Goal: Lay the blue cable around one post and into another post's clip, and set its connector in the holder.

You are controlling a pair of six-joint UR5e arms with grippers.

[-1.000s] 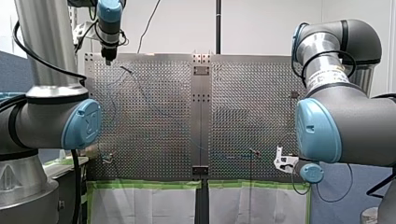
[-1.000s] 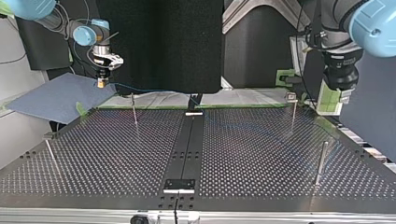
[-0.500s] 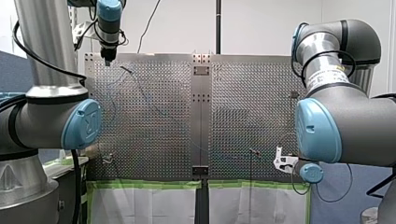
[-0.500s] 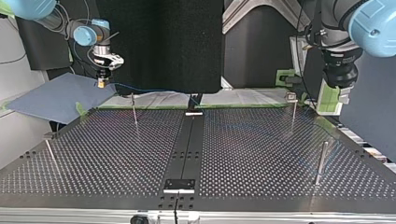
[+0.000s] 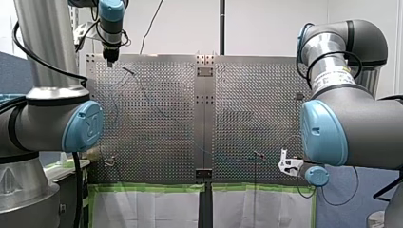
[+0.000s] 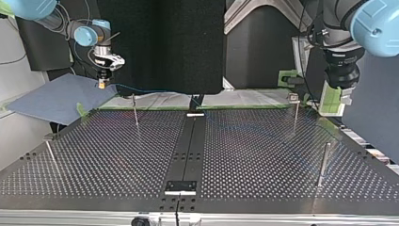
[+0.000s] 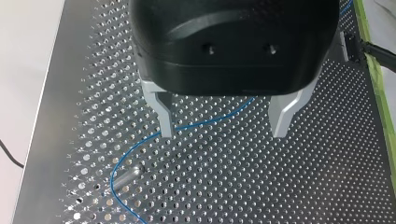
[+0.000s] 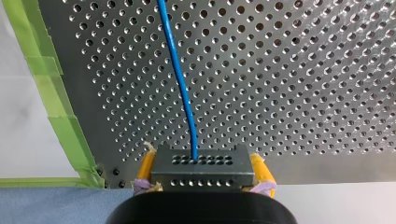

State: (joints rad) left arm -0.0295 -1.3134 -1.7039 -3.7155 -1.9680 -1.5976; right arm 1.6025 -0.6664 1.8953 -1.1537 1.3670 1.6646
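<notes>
Between the yellow pads of my right gripper (image 8: 203, 176) the connector (image 8: 201, 161) sits clamped, held near a taped corner of the perforated table (image 8: 299, 70), and the blue cable (image 8: 180, 79) runs out of it ahead over the holes. My left gripper (image 7: 222, 133) hangs above the table with its metal fingers apart and empty; beneath it the cable lies slack and curves close beside a post (image 7: 125, 176), though I cannot tell whether it is truly wrapped there. By my reckoning the task is early: the wrap is unconfirmed, and clipping the cable and seating the connector are both left to do.
</notes>
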